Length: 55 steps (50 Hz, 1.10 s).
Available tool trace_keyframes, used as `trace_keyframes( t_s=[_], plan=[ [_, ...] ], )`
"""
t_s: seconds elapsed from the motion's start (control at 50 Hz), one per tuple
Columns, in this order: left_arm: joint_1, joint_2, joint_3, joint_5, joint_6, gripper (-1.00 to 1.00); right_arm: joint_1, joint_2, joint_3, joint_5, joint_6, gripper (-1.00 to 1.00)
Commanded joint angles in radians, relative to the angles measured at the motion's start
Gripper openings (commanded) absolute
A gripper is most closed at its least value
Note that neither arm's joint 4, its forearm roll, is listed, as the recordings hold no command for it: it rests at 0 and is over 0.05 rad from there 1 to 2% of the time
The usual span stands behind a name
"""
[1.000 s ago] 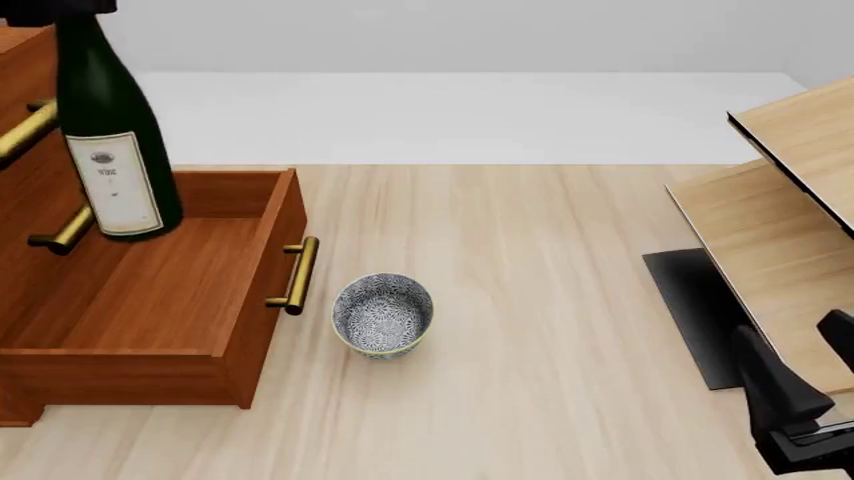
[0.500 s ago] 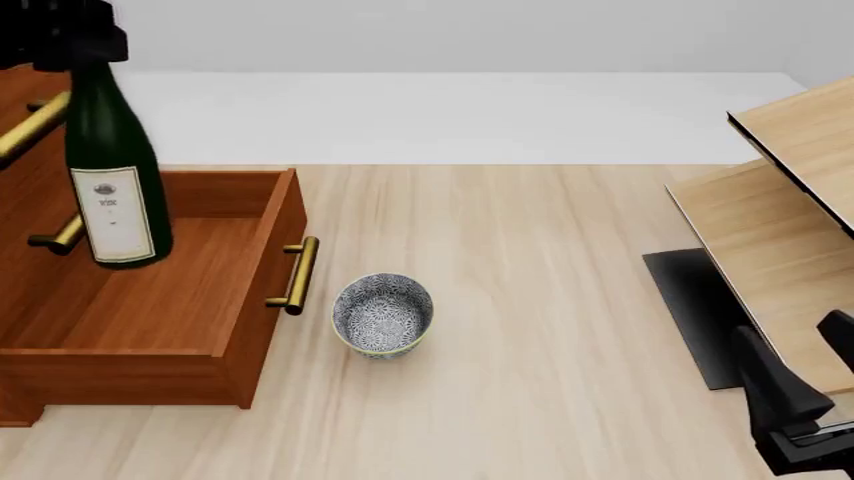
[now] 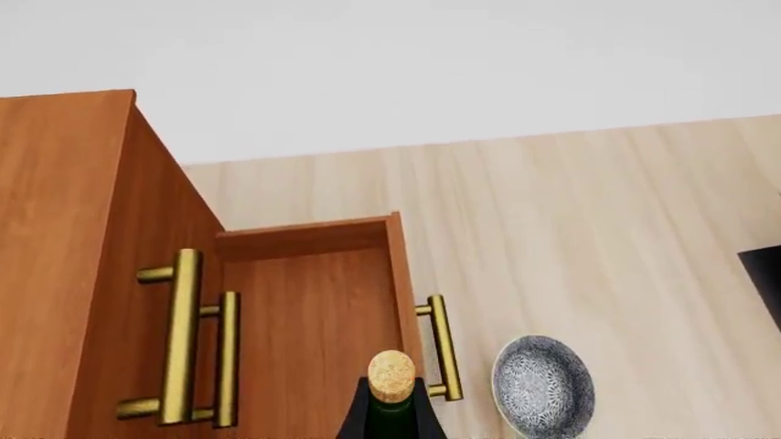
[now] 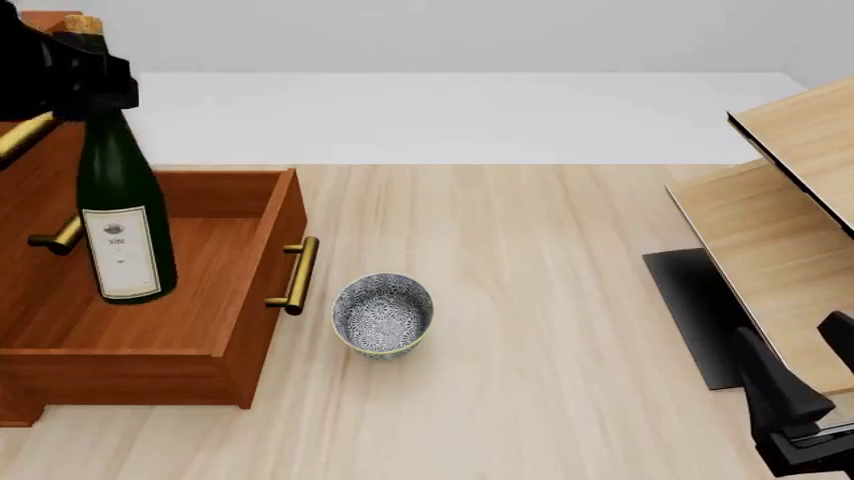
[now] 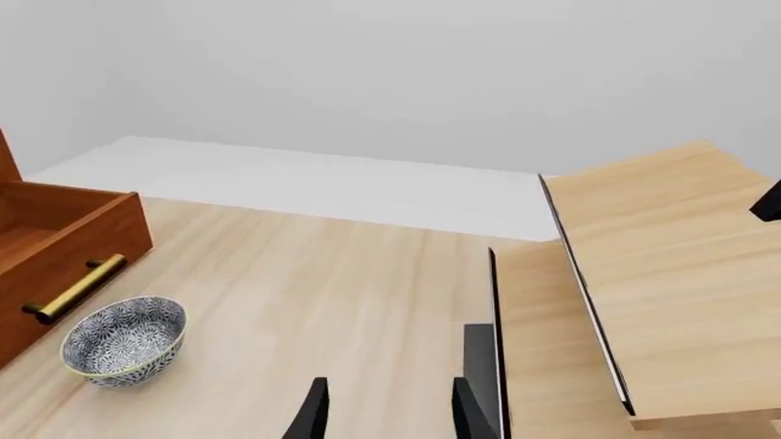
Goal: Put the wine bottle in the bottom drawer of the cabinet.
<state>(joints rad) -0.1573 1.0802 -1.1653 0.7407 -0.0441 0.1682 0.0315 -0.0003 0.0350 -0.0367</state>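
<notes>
Dark green glass, the tall slim wine bottle with tan cork and white label hangs upright over the open reddish-brown wooden bottom drawer of the large wooden cabinet, its base low inside the box. The black left gripper pinches the bottle's neck just under the cork. Beside the drawer's brass bar handle, on the pale wood table, sits a round blue-patterned bowl. The right gripper hovers well apart, jaws spread, near slanted light-wood panels.
</notes>
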Motion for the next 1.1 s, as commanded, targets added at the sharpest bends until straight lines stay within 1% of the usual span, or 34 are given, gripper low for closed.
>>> trace_keyframes(
  t_s=[0.02, 0.08, 0.1, 0.14, 0.18, 0.28, 0.32, 0.34, 0.48, 0.62, 0.64, 0.68, 0.7, 0.74, 0.78, 0.82, 0.86, 0.96, 1.0, 1.04, 1.1],
  plan=[
    [0.000, -0.011, 0.030, -0.024, 0.001, -1.00, 0.000, -0.001, 0.000, 0.001, 0.000, 1.00],
    [0.001, -0.006, 0.038, -0.034, -0.008, -1.00, 0.000, -0.004, 0.000, 0.004, 0.000, 1.00],
    [-0.003, -0.008, 0.042, -0.036, -0.003, -1.00, 0.000, -0.004, 0.000, 0.004, 0.000, 1.00],
    [-0.015, -0.011, 0.046, -0.038, -0.016, -1.00, -0.002, -0.006, 0.000, 0.005, 0.000, 1.00],
    [-0.006, -0.007, 0.047, -0.049, -0.003, -1.00, -0.002, -0.004, 0.000, 0.003, 0.000, 1.00],
    [-0.008, 0.000, 0.054, -0.063, -0.019, -1.00, -0.003, -0.003, 0.000, 0.002, 0.000, 1.00],
    [-0.005, 0.003, 0.057, -0.069, -0.010, -1.00, -0.003, -0.003, 0.000, 0.002, 0.000, 1.00],
    [-0.006, 0.005, 0.060, -0.074, -0.020, -1.00, -0.003, -0.001, 0.000, 0.002, 0.000, 1.00],
    [-0.003, 0.015, 0.084, -0.101, -0.007, -1.00, -0.006, 0.002, 0.000, -0.002, -0.001, 1.00],
    [-0.007, 0.021, 0.109, -0.129, -0.008, -1.00, -0.011, 0.000, 0.000, 0.002, -0.001, 1.00],
    [-0.005, 0.024, 0.114, -0.131, -0.023, -1.00, -0.011, 0.001, 0.000, 0.002, -0.001, 1.00],
    [-0.002, 0.026, 0.120, -0.140, -0.009, -1.00, -0.011, 0.003, 0.000, 0.000, -0.002, 1.00],
    [-0.005, 0.027, 0.120, -0.142, -0.020, -1.00, -0.011, 0.004, 0.000, -0.001, -0.002, 1.00],
    [0.000, 0.032, 0.124, -0.150, -0.010, -1.00, -0.011, 0.005, 0.000, -0.002, -0.003, 1.00],
    [-0.004, 0.035, 0.127, -0.154, -0.017, -1.00, -0.012, 0.005, 0.000, 0.000, -0.003, 1.00],
    [0.001, 0.040, 0.134, -0.165, -0.001, -1.00, -0.014, 0.006, 0.000, -0.001, -0.004, 1.00],
    [-0.003, 0.042, 0.135, -0.169, -0.015, -1.00, -0.014, 0.008, 0.000, -0.002, -0.004, 1.00],
    [0.003, 0.053, 0.149, -0.191, -0.006, -1.00, -0.017, 0.007, 0.000, 0.000, -0.005, 1.00],
    [-0.005, 0.054, 0.150, -0.193, -0.020, -1.00, -0.018, 0.004, 0.000, 0.004, -0.005, 1.00],
    [0.005, 0.059, 0.149, -0.198, -0.005, -1.00, -0.018, 0.003, 0.000, 0.005, -0.005, 1.00],
    [0.003, 0.060, 0.156, -0.207, -0.003, -1.00, -0.020, 0.004, 0.000, 0.004, -0.007, 1.00]
  ],
)
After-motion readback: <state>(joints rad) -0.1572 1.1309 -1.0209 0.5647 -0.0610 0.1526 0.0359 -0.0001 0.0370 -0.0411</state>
